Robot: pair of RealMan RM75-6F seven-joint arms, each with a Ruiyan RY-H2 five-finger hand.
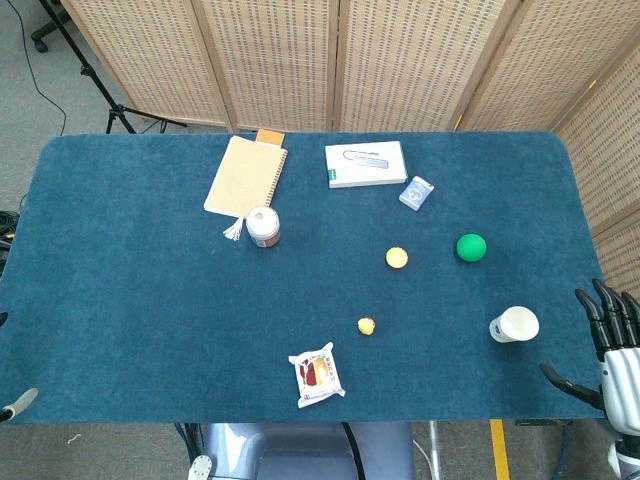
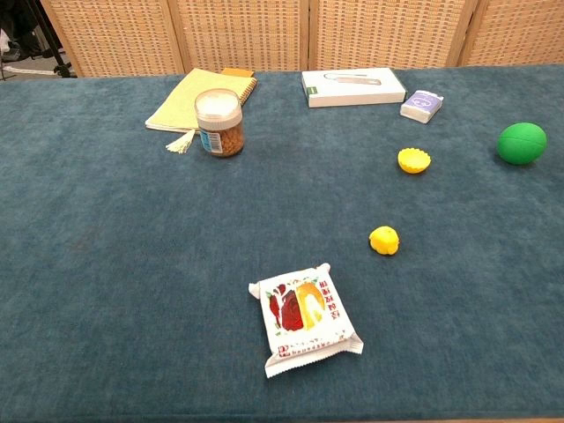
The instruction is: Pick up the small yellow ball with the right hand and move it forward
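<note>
Resting on the blue table cloth (image 1: 140, 300), the small yellow ball (image 1: 366, 325) lies near the front edge, a little right of the middle, with nothing touching it. The right hand (image 1: 606, 338) shows at the table's front right corner in the head view only — its dark fingers (image 1: 596, 305) are spread apart and upright, the thumb jutting to one side, holding nothing, well apart from the ball. A white paper cup (image 1: 514, 324) stands upright between the ball and that hand, just beside the fingers. Behind the ball sit a yellow scalloped cup (image 1: 397, 257) and, further right, a green ball (image 1: 471, 247). A snack packet (image 1: 317, 375) lies in front of the yellow ball, to its left. Further back are a jar (image 1: 263, 226), a notebook (image 1: 245, 176), a white box (image 1: 365, 164) and a small card pack (image 1: 416, 192). At the far left edge only a pale tip (image 1: 16, 404) shows — possibly the left hand; how it is set I cannot tell.
</note>
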